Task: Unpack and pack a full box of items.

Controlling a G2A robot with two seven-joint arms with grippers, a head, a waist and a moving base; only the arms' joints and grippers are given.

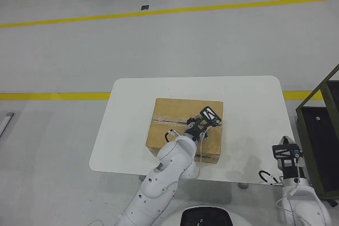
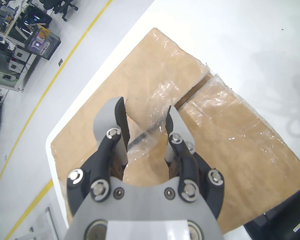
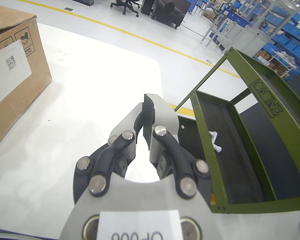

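A closed brown cardboard box (image 1: 181, 125) sits in the middle of the white table (image 1: 248, 101). Clear tape covers its top flaps (image 2: 165, 81), and the seam between them has a gap. My left gripper (image 2: 146, 116) hangs open just above the box top, over the taped seam near the box's right side (image 1: 210, 117). My right gripper (image 3: 146, 116) is shut and holds nothing; it rests low at the table's right front corner (image 1: 286, 152), well apart from the box (image 3: 12, 76).
A green metal cart (image 3: 240, 138) stands right of the table (image 1: 327, 141), with a small white part (image 3: 215, 141) on its dark shelf. Bare table lies between the box and the cart. Yellow floor lines run behind the table.
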